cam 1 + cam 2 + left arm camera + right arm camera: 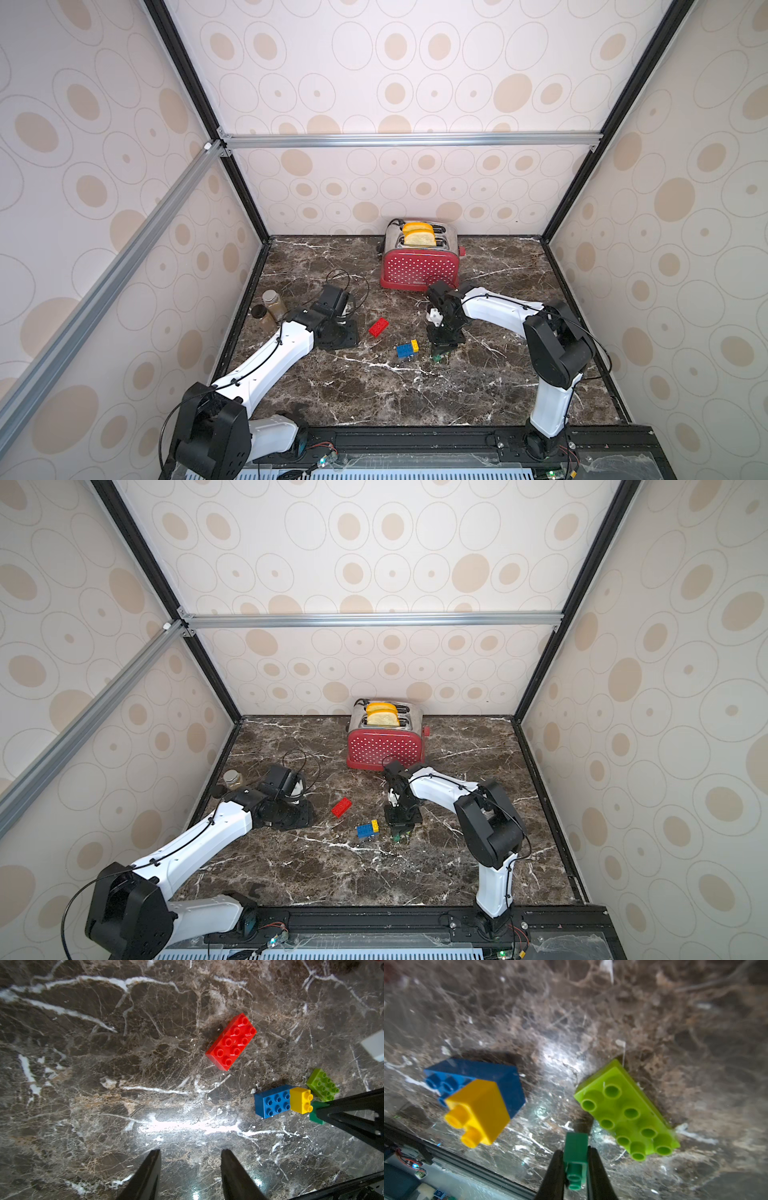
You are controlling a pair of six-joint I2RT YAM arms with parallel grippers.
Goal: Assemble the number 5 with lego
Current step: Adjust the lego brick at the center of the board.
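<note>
Right claw (pixel 575 1152) pinches the dark-green brick (pixel 575 1144), seemingly shallowly; pressed onto the lime brick (pixel 627 1113), it may twist loose. Left claw (pixel 191 1152) released.

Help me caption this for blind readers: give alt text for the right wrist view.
The right end effector is shut on a small dark-green brick, dark marble tabletop behind it. A lime-green brick lies studs-up on one side; on the other, a yellow brick rests against a blue brick.
</note>
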